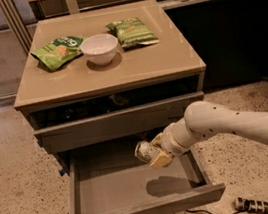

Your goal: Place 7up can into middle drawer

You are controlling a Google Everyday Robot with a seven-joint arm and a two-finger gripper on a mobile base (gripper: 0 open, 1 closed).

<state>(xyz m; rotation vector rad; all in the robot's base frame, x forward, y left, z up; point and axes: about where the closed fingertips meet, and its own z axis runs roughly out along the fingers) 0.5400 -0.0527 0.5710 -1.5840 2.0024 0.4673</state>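
Observation:
The 7up can, silvery with green markings, lies on its side in my gripper, which is shut on it. The gripper holds the can in the air above the right half of the open middle drawer, whose flat grey floor is bare. The can's shadow falls on the drawer floor at the right. My white arm reaches in from the right.
The cabinet top carries a white bowl and two green snack bags. Above the open drawer is a slightly open drawer with a dark cluttered inside. A power strip and cables lie on the speckled floor.

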